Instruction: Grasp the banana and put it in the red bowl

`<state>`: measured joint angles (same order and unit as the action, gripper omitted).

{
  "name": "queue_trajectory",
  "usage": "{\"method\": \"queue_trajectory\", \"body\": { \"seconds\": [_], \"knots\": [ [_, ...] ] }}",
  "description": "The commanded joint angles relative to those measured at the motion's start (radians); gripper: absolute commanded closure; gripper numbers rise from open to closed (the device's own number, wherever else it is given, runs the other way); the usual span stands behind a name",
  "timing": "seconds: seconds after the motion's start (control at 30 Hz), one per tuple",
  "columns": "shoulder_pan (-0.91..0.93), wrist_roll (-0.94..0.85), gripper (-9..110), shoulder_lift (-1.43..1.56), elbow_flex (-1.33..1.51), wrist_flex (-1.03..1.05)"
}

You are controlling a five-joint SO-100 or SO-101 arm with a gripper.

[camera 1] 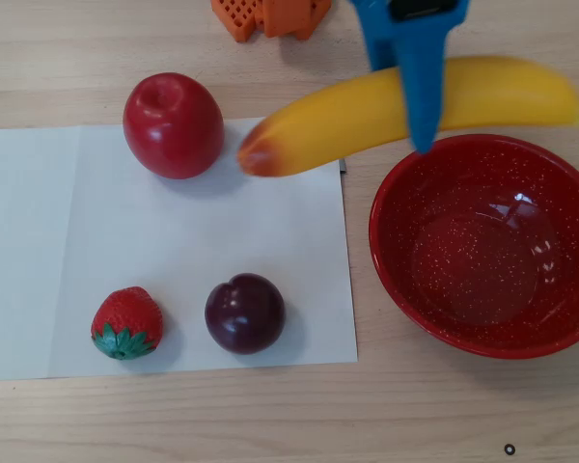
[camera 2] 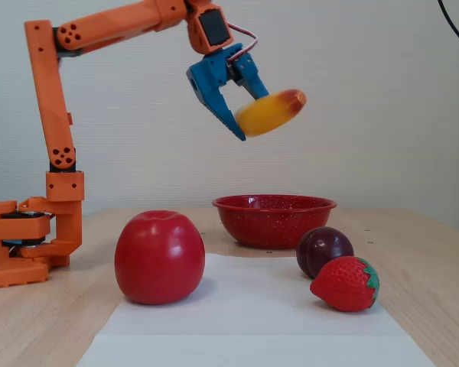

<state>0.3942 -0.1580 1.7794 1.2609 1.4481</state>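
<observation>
Here, in the fixed view, my gripper hangs high above the bench, its blue jaws closed around the middle of the banana, which is clear of every surface. The banana's orange-red tip points toward the camera in that view. From overhead, my gripper enters from the far edge of the bench, one blue finger crossing the banana; the fruit lies across the picture with its reddish tip over the far right corner of the white paper sheet and its other end reaching the right edge of the picture, above the far rim of the red bowl. The red bowl sits empty on the bare wood toward the right edge of the bench. On the paper stand a red apple at the far side, and a strawberry and a dark plum along the near edge. My orange arm rises from its base at the left edge of the fixed view.
</observation>
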Motion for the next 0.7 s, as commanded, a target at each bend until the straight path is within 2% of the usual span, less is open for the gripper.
{"method": "queue_trajectory", "body": {
  "seconds": [0.0, 0.6, 0.67],
  "knots": [
    [0.046, -0.026, 101, 0.141, -0.008, -0.098],
    [0.183, 0.014, 101, 0.247, 0.627, -0.730],
    [0.192, 0.025, 97, 0.244, 0.666, -0.775]
  ]
}}
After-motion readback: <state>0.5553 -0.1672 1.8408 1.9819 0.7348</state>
